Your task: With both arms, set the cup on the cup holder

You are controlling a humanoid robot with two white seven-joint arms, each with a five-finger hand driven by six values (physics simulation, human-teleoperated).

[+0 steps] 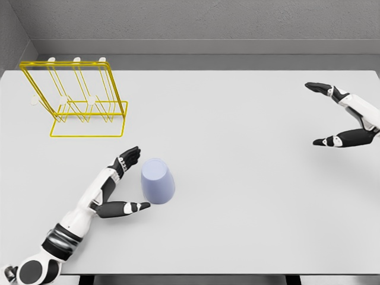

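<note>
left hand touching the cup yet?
Cannot tell. In the head view the left hand brackets the cup, thumb tip right at its base, but neither a gap nor contact shows plainly.

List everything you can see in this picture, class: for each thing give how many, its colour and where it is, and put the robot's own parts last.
cup: one, pale lavender-blue, on the table near the front left, standing upside down, between the left hand's thumb and fingers.
cup holder: one, yellow wire rack with white-tipped pegs, at the back left of the table.
table: one, light grey-white, fills most of the view.
wall: grey, behind the table.
left hand: one, white and black, fingers spread open around the cup, not closed on it; arm comes in from the lower left.
right hand: one, white and black, open, at the right edge, holding nothing.
</note>
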